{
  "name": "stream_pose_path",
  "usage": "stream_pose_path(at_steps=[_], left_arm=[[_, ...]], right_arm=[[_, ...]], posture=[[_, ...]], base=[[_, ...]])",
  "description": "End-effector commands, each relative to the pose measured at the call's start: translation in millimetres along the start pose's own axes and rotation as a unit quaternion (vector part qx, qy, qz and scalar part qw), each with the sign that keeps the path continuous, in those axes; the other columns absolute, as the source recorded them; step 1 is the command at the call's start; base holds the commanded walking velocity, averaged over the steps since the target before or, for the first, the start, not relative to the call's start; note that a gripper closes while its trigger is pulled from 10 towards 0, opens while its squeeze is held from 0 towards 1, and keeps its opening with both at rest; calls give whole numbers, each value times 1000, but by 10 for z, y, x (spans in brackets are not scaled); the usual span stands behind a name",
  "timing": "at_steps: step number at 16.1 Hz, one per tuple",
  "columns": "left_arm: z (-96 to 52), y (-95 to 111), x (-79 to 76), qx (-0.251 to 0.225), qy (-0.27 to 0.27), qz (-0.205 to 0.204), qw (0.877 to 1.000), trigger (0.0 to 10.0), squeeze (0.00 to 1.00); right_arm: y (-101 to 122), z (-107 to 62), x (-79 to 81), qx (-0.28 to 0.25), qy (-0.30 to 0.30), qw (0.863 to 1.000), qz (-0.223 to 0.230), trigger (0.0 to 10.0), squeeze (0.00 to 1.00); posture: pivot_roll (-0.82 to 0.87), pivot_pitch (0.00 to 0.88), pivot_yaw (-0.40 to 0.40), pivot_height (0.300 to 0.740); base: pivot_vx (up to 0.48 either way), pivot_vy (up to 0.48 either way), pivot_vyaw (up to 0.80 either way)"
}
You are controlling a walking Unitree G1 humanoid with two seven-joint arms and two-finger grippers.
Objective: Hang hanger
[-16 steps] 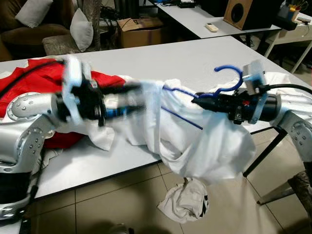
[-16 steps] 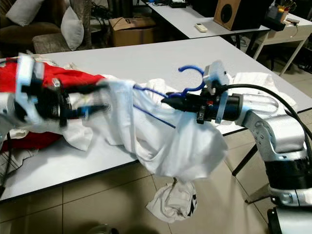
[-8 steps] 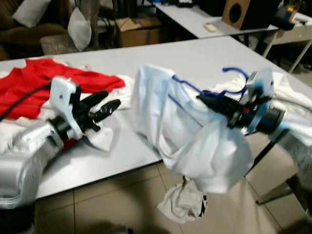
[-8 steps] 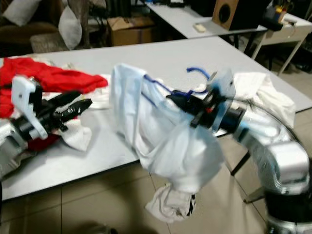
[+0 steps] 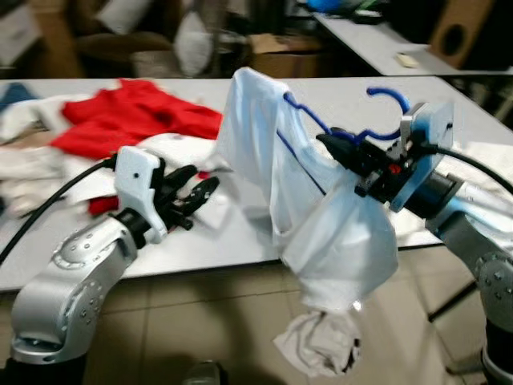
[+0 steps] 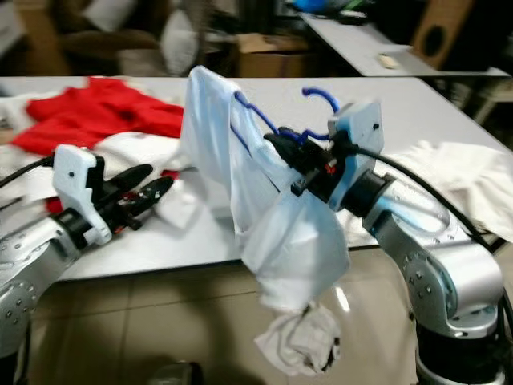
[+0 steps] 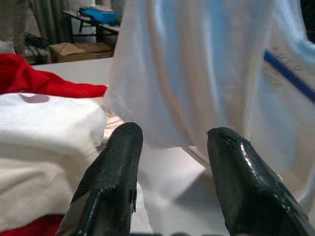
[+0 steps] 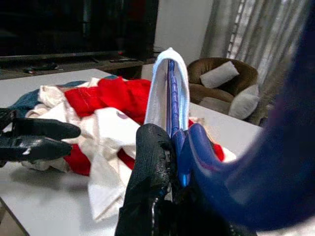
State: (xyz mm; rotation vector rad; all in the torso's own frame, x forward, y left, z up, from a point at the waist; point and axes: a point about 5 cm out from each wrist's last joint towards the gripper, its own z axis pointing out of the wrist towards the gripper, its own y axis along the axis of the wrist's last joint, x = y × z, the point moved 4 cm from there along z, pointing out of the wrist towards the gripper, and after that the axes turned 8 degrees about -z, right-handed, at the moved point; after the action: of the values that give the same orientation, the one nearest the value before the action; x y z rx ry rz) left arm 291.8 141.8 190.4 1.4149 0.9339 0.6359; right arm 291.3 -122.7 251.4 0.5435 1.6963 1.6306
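A blue hanger (image 5: 390,98) carries a white garment (image 5: 321,233) that droops past the front edge of the white table (image 5: 337,92). My right gripper (image 5: 333,144) is shut on the hanger just below its hook and holds it above the table; the right wrist view shows the hanger (image 8: 172,93) running away from the fingers (image 8: 150,162) inside the cloth. My left gripper (image 5: 196,192) stands open, low over the table, a short way left of the hanging garment and apart from it. Nothing lies between its fingers (image 7: 118,162).
A red garment (image 5: 136,120) and white clothes (image 5: 48,160) lie on the table's left part, with more white clothes (image 6: 457,172) at the right. A crumpled white cloth (image 5: 321,353) lies on the tiled floor below the garment. A second table (image 5: 377,52) and a cardboard box (image 5: 276,52) stand behind.
My left gripper has let go of the white garment and drawn back to the left, open. The right gripper has kept the hanger and garment at about the same height. The camera has shifted.
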Motion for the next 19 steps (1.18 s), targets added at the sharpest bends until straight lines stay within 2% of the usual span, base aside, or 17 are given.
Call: stream_pose_path(at_steps=[1, 2, 3, 4, 5, 6, 8, 10, 12, 15, 19], left_arm=[[35, 49, -65, -11, -6, 21, 1000, 10000, 0], [36, 28, -104, -9, -11, 8, 1000, 10000, 0], [8, 0, -84, -14, -4, -8, 1000, 10000, 0], [14, -29, -22, -10, 16, 9, 1000, 10000, 0], [35, -104, 68, 8, 46, 49, 998, 10000, 0], [51, -144, 82, 11, 51, 53, 997, 10000, 0], [108, -194, 65, 8, 59, 37, 998, 10000, 0], [129, -218, 3, 11, 47, 40, 998, 10000, 0], [174, -221, 4, 10, 44, 45, 998, 10000, 0], [203, -224, -35, 16, 29, 56, 998, 10000, 0], [239, -242, -33, 16, 29, 57, 998, 10000, 0]], right_arm=[[14, -22, 14, 7, 7, 1000, 1, 10000, 0], [-68, -72, 5, 31, 13, 999, 3, 10000, 0], [-177, -166, -110, 58, -3, 998, 3, 10000, 0], [-220, -199, -175, 69, -20, 997, 2, 10000, 0], [-286, -245, -275, 84, -54, 995, 5, 10000, 0], [-318, -256, -285, 84, -68, 994, 15, 10000, 0], [-401, -244, -193, 72, -88, 992, 46, 10000, 0], [-464, -230, -108, 71, -101, 990, 61, 10000, 0], [-496, -223, -34, 70, -105, 989, 83, 10000, 0], [-462, -238, 5, 57, -98, 991, 72, 10000, 0], [-502, -261, 67, 74, -79, 993, 56, 10000, 0]], posture=[[-96, 0, -11, 740], [-90, 0, -18, 740], [-94, 0, -29, 740], [-94, 0, -29, 740], [-99, 0, -39, 740], [-102, 0, -40, 740], [-100, 0, -33, 740], [-105, 0, -30, 740], [-112, 0, -20, 740], [-113, 0, -6, 740], [-120, 0, -10, 740]], base=[[0, 0, 800], [0, 0, 800], [0, 0, 800], [0, 0, 800], [0, 0, 800], [0, 0, 0], [0, 0, 0], [0, 0, 0], [-281, 0, 0], [-345, 0, 0], [-351, 0, 0]])
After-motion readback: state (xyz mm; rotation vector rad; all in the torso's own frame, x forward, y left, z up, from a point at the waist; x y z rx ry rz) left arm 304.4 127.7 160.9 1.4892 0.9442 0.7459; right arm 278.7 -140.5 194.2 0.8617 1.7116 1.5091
